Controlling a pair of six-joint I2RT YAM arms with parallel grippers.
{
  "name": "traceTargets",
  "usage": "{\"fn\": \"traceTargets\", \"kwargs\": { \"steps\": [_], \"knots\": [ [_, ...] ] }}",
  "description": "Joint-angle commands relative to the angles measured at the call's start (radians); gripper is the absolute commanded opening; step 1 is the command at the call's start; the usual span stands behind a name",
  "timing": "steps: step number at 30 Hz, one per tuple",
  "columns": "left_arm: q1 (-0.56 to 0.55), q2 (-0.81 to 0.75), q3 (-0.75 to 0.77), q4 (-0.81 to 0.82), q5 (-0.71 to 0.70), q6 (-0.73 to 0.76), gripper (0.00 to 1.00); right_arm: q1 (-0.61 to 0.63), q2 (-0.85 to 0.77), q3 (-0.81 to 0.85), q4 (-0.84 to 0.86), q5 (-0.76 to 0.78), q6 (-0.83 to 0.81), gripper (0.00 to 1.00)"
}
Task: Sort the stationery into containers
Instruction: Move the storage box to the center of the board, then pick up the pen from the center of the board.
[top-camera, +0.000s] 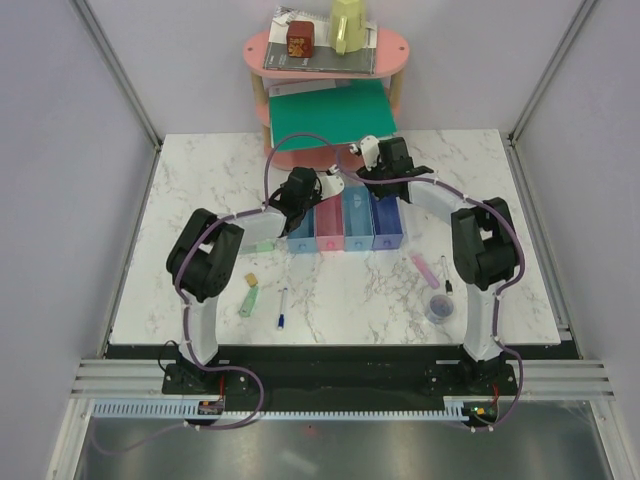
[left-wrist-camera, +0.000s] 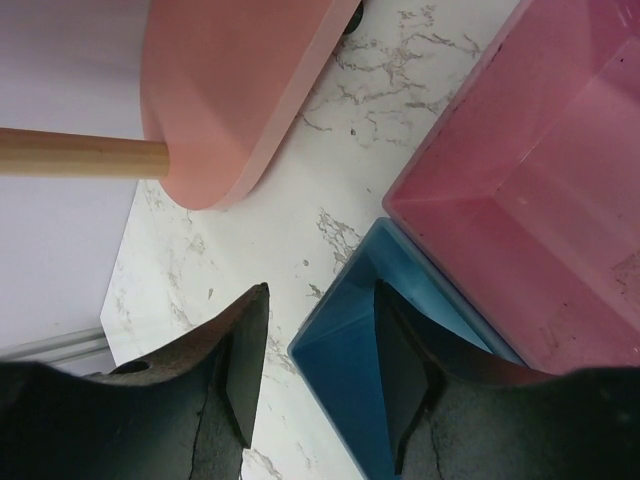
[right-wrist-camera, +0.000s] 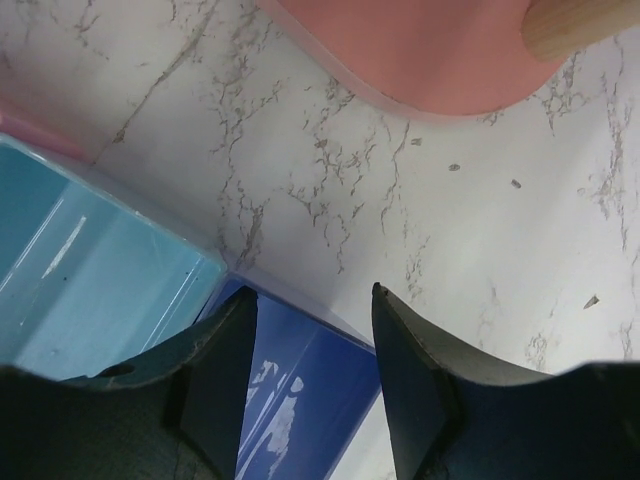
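Observation:
The containers form a row: light blue (top-camera: 300, 238), pink (top-camera: 330, 228), blue (top-camera: 358, 224), violet-blue (top-camera: 389, 228). My left gripper (top-camera: 298, 197) (left-wrist-camera: 320, 290) is open astride the light blue tray's (left-wrist-camera: 345, 370) far corner, one finger inside and one over the table. My right gripper (top-camera: 386, 182) (right-wrist-camera: 312, 290) is open over the violet-blue tray's (right-wrist-camera: 300, 400) far corner. Loose on the table lie a pale green marker (top-camera: 251, 298), tan eraser (top-camera: 251, 279), white pen (top-camera: 282, 308), pink-purple marker (top-camera: 424, 267), black pen (top-camera: 446, 272) and tape roll (top-camera: 440, 307).
A pink oval two-tier shelf (top-camera: 325, 60) stands just behind the trays, with grey books and a green folder (top-camera: 335, 110) on it. Its base (left-wrist-camera: 230, 80) (right-wrist-camera: 420, 50) lies close ahead of both grippers. Another small green item (top-camera: 265, 245) lies left of the trays.

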Motion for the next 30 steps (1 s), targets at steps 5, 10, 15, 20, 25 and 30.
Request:
{"fn": "traceTargets", "kwargs": {
  "steps": [5, 10, 15, 20, 25, 30],
  "knots": [
    [-0.002, -0.061, -0.01, 0.065, -0.038, 0.027, 0.54, 0.015, -0.069, -0.01, 0.065, 0.024, -0.012, 0.58],
    [-0.003, -0.187, -0.081, 0.042, -0.047, 0.007, 0.54, 0.018, -0.212, -0.051, 0.016, -0.013, -0.011, 0.59],
    [-0.003, -0.345, -0.159, -0.087, -0.013, -0.034, 0.54, 0.016, -0.342, -0.1, -0.094, -0.046, -0.023, 0.59],
    [-0.002, -0.576, -0.268, -0.248, 0.094, -0.059, 0.55, 0.016, -0.519, -0.215, -0.206, -0.102, -0.078, 0.63],
    [0.002, -0.751, -0.467, -0.328, 0.137, -0.016, 0.61, 0.016, -0.67, -0.367, -0.311, -0.096, -0.156, 0.69],
    [0.032, -0.84, -0.631, -0.336, 0.16, 0.031, 0.73, 0.016, -0.727, -0.518, -0.335, -0.099, -0.187, 0.72]
  ]
}}
